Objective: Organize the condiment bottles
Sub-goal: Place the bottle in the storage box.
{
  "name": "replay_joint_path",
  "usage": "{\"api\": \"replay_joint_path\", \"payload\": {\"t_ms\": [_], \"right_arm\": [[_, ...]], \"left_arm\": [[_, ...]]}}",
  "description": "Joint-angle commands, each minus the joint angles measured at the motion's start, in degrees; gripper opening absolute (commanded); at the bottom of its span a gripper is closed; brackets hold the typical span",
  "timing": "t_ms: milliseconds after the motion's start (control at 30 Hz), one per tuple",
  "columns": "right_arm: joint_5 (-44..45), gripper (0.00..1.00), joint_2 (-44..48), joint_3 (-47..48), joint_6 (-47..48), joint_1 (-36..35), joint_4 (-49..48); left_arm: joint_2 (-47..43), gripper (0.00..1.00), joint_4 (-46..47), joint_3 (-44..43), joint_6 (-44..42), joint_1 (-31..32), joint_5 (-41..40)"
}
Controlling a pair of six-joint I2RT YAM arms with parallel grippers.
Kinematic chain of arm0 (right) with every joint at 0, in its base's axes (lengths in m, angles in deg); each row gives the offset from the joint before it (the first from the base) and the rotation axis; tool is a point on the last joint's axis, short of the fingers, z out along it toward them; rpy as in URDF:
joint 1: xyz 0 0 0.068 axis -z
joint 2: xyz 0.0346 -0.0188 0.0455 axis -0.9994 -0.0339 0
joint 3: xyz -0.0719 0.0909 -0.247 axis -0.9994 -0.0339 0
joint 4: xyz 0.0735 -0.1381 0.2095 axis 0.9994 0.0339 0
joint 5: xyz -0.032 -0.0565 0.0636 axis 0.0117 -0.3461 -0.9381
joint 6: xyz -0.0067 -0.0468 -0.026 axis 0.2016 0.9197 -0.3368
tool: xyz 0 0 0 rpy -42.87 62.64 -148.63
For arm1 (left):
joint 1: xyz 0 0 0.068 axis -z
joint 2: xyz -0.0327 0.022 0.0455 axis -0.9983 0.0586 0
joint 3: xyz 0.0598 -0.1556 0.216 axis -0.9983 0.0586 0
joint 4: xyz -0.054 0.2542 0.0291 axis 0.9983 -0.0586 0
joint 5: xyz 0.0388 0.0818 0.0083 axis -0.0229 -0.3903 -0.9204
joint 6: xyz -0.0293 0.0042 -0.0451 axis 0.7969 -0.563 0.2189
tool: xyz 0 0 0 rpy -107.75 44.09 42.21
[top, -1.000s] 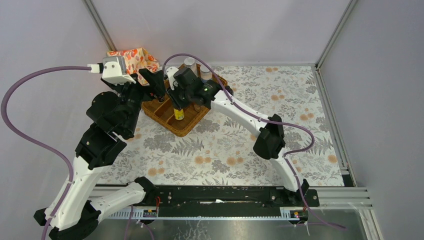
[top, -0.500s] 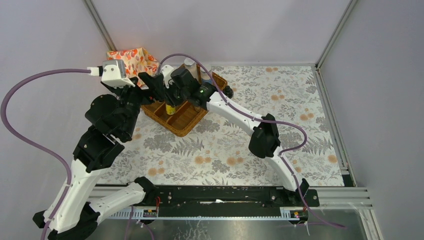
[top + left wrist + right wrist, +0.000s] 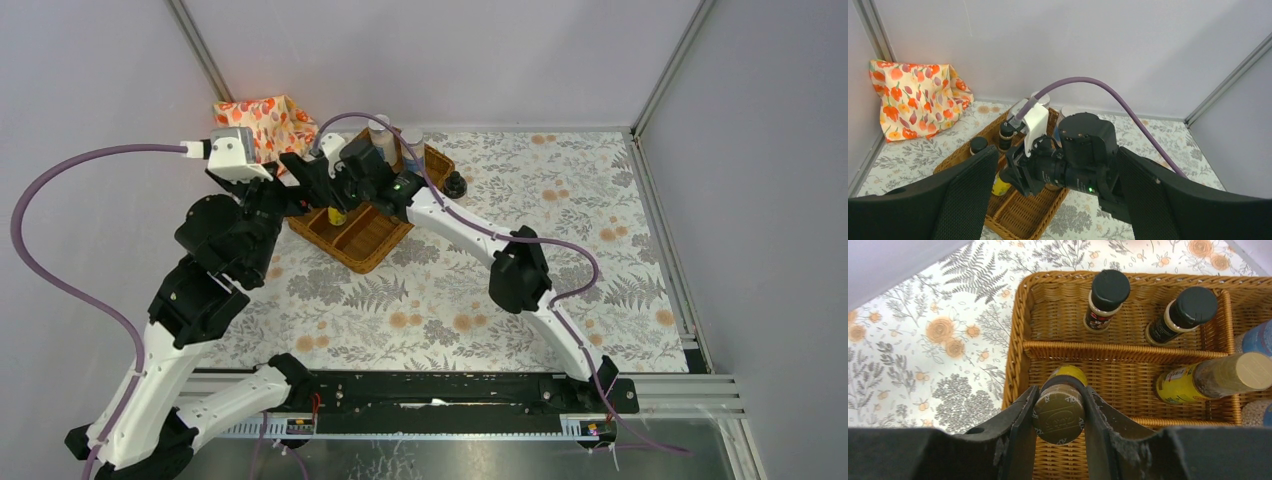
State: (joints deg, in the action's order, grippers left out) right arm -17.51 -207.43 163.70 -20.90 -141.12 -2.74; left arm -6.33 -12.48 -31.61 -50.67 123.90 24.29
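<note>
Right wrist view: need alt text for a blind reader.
The right tool grips a gold-capped yellow bottle over a wicker tray compartment that holds another yellow bottle. Two black-capped jars stand in the next compartment.

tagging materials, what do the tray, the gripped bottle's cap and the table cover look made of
The tray: woven wicker or rattan, matte brown; plaited strands show along rim and dividers. The cap of the gripped bottle: dull gold with an embossed mark; metal or coated plastic, unclear. The table cover: flat low-sheen sheet printed with ferns and flowers; paper, vinyl or cloth.
</note>
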Motion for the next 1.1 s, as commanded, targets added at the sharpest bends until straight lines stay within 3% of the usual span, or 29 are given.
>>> {"api": "replay_joint_path", "payload": {"t_ms": [0, 800, 900, 1067], "right_arm": [[0.6, 0.0, -1.5, 4.0, 1.5, 2.1, -6.8], [0.3, 0.01, -6.3, 5.6, 4.1, 3.8, -6.9], [-0.1, 0.1, -6.1, 5.3, 4.1, 3.8, -6.7], [-0.6, 0.41, -5.4, 4.6, 4.3, 3.9, -6.4]], "left_arm": [[-1.0, 0.91, -0.3, 2.1, 0.4, 0.3, 1.7], [-1.7, 0.93, 2.1, 5.5, -1.5, 0.3, 0.4], [-1.4, 0.93, 2.6, 5.6, -1.5, 0.2, 0.5], [-1.2, 0.94, 2.6, 5.5, -1.1, 0.3, 0.7]]}}
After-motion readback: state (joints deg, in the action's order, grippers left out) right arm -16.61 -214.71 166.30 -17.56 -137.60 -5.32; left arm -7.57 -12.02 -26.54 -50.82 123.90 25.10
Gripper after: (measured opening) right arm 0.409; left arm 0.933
